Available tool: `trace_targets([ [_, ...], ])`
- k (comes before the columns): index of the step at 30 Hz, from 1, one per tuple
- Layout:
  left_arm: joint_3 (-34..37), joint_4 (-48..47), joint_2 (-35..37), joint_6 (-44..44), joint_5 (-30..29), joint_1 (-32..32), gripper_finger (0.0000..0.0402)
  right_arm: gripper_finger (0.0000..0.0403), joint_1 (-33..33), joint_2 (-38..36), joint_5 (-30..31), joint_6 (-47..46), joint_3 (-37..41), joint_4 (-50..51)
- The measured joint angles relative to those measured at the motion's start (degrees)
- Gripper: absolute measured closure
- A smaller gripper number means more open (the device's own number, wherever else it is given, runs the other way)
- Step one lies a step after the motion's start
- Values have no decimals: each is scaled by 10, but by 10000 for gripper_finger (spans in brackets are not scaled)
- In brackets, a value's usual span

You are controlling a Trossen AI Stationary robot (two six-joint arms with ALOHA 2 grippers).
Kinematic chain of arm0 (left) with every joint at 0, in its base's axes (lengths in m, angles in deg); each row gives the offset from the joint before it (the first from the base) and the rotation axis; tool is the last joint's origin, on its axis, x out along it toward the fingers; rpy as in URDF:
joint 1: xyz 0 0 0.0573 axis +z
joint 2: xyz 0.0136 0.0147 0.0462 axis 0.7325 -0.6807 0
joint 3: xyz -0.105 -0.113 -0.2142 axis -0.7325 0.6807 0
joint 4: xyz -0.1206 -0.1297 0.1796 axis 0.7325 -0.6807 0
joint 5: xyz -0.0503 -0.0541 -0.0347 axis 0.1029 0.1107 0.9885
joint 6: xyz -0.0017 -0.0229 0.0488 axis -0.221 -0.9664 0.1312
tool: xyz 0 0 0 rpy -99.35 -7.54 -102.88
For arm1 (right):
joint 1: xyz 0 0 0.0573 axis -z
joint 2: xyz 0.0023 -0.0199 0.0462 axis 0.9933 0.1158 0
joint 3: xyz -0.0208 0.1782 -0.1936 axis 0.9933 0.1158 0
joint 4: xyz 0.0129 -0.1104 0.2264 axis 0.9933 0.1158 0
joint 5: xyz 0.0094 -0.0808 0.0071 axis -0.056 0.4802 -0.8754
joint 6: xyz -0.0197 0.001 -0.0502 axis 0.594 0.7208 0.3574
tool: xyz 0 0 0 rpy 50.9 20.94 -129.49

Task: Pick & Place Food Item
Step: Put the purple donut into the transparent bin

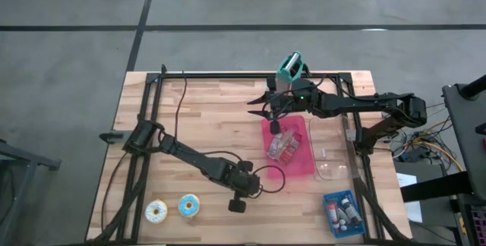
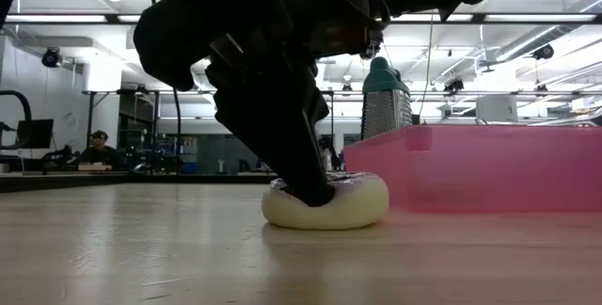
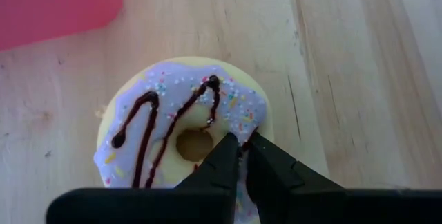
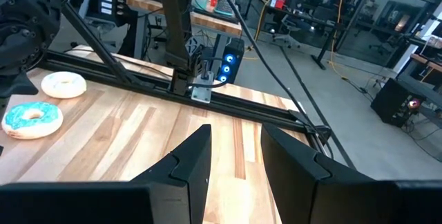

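A doughnut (image 3: 159,113) with lilac icing, sprinkles and dark chocolate stripes lies flat on the wooden table, close to the pink tray (image 3: 55,6). In the low view the doughnut (image 2: 362,209) rests on its pale underside. My left gripper (image 3: 243,142) comes down on it with its fingers shut. From above, the left gripper (image 1: 249,179) hides the doughnut. My right gripper (image 1: 255,109) hangs open and holds nothing above the table, beside the far left corner of the pink tray (image 1: 304,168). My left gripper touches the doughnut's iced top (image 3: 257,124) with its shut fingertips, on the ring right beside the hole. The fingers (image 2: 306,178) slant steeply down onto it from above. The doughnut lies flat on the table, and its soft top looks dented in around the tips.
Two more doughnuts, one white (image 1: 156,211) and one blue-iced (image 1: 190,205), lie near the front left edge. The pink tray holds a clear packet (image 1: 282,146). A clear tub (image 1: 332,159), a blue bin (image 1: 343,213) and a teal-handled grater (image 1: 291,67) stand to the right and far side.
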Motion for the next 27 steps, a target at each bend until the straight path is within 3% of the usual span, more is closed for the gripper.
trace_targets([
  [9,1,2,0,-2,3,0,359,282,0,0,0,0,0,0],
  [21,2,-3,14,15,49,3,241,282,0,0,0,0,0,0],
  [27,2,-17,50,30,38,3,219,282,0,0,0,0,0,0],
])
